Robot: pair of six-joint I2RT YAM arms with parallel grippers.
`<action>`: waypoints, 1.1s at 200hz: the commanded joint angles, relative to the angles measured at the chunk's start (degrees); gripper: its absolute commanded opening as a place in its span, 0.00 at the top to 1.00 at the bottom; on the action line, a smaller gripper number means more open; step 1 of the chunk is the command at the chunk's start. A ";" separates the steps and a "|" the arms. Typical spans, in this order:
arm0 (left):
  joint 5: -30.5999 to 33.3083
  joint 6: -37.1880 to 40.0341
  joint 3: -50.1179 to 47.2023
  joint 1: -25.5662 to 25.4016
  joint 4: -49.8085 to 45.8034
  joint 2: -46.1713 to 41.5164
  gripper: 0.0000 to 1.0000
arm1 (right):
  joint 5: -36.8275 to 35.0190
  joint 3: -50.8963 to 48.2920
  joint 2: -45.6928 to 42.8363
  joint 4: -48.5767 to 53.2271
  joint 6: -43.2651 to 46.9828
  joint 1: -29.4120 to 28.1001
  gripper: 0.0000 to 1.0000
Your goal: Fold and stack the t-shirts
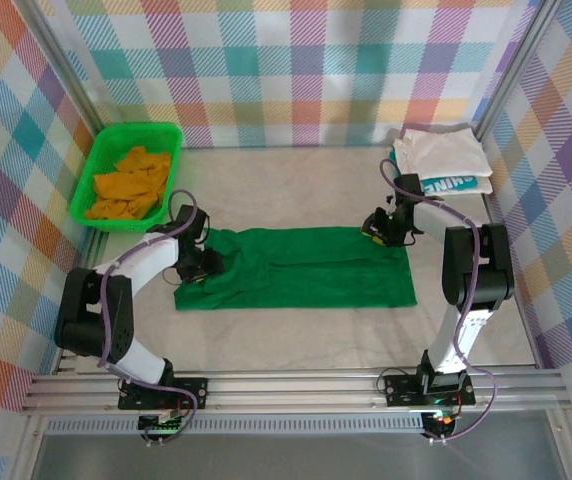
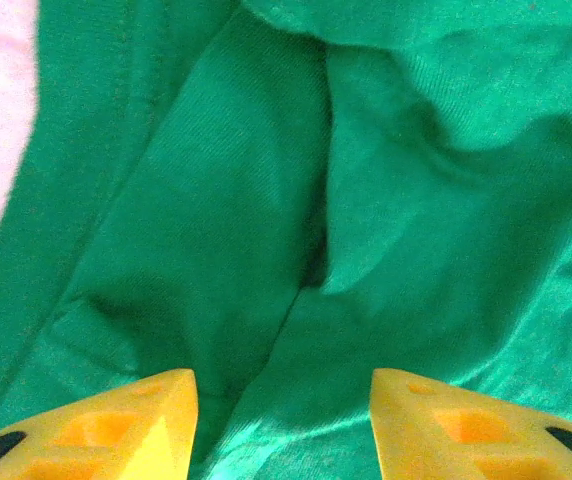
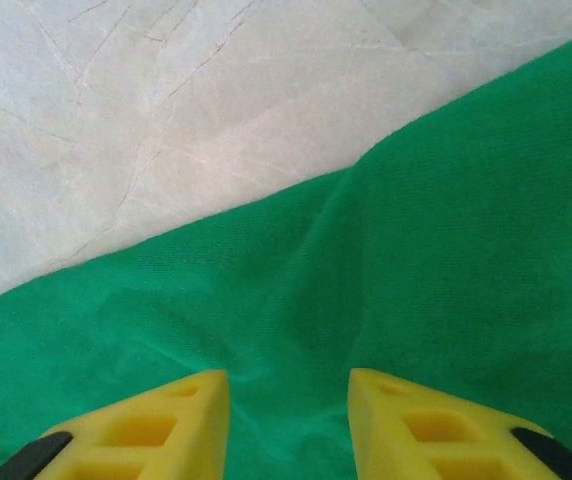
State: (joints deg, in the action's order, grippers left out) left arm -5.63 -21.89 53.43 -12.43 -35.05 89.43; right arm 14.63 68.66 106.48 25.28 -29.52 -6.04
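A dark green t-shirt (image 1: 301, 268) lies flat mid-table as a long band. My left gripper (image 1: 202, 266) is down on its left end; in the left wrist view the left gripper (image 2: 284, 390) stands open, yellow fingers (image 2: 146, 415) wide apart over creased green t-shirt cloth (image 2: 266, 200). My right gripper (image 1: 376, 231) is at the shirt's far right corner; up close the right gripper (image 3: 288, 390) is open with a ridge of the green t-shirt (image 3: 416, 260) between its fingertips (image 3: 406, 420). Orange shirts (image 1: 131, 182) lie in the basket. A white shirt (image 1: 438, 152) and a teal lettered one (image 1: 458, 184) are stacked back right.
A bright green plastic basket (image 1: 94, 172) stands at the back left against the checked wall. Bare pale table (image 3: 166, 120) runs behind the shirt's edge and in front of it. Aluminium frame rails (image 1: 286, 385) border the near side.
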 commanded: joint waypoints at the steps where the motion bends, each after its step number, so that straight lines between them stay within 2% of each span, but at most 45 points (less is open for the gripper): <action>1: -1.13 -0.34 -0.68 0.38 3.22 1.33 0.54 | 0.53 -0.26 -1.89 -0.14 0.60 0.04 0.63; 9: -0.80 -0.21 -0.54 0.38 3.14 1.61 0.58 | 0.65 -0.20 -1.97 0.01 0.60 0.03 0.63; 31: -0.42 0.13 -0.68 0.31 2.69 1.08 0.83 | 0.65 -0.24 -2.37 -0.05 0.52 -0.02 0.63; 64: 1.98 -0.23 -0.69 0.30 -0.61 -2.57 1.00 | 0.75 -0.02 -2.33 0.12 0.61 0.01 0.63; 81: 3.16 -1.04 -0.78 0.30 -3.36 -4.74 1.00 | 1.14 0.22 -2.24 0.12 0.56 0.05 0.63; 95: 4.59 -1.86 -1.55 0.30 -4.91 -6.59 0.77 | 1.25 0.24 -2.25 0.03 0.52 -0.01 0.63; 108: 5.73 -2.72 -3.03 0.38 -5.21 -8.32 0.69 | 1.38 0.39 -2.11 -0.10 0.56 -0.02 0.63; 118: 6.18 -3.04 -3.87 0.46 -4.97 -8.95 0.58 | 1.51 0.34 -1.90 -0.23 0.43 -0.01 0.63; 131: 5.75 -3.24 -4.58 0.56 -4.22 -8.29 0.57 | 1.91 0.25 -1.63 -0.48 0.31 -0.02 0.62; 146: 2.33 -2.71 -4.91 0.56 -1.97 -6.27 0.55 | 2.20 0.07 -1.36 -0.84 0.16 -0.02 0.63; 178: -1.47 -2.15 -5.48 0.30 2.27 -2.71 0.57 | 2.26 -0.06 -1.27 -1.03 0.09 -0.02 0.63; 193: -1.90 -1.50 -4.86 -0.01 2.57 -2.11 0.71 | 2.15 -0.17 -1.31 -0.93 0.08 -0.02 0.62; 203: -1.84 -1.27 -4.53 -0.29 2.69 -2.11 0.73 | 2.20 -0.28 -1.32 -1.02 0.08 -0.06 0.63; 216: -1.67 -1.25 -4.18 -0.36 2.51 -2.28 0.89 | 2.07 -0.27 -1.31 -0.94 0.14 -0.01 0.63; 220: -1.39 -1.31 -4.03 -0.41 2.18 -2.40 0.91 | 2.07 -0.26 -1.36 -0.93 0.15 -0.02 0.63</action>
State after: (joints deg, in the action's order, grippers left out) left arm -6.02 -24.16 48.82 -12.34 -33.30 87.29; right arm 15.73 68.66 106.28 24.86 -29.54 -6.04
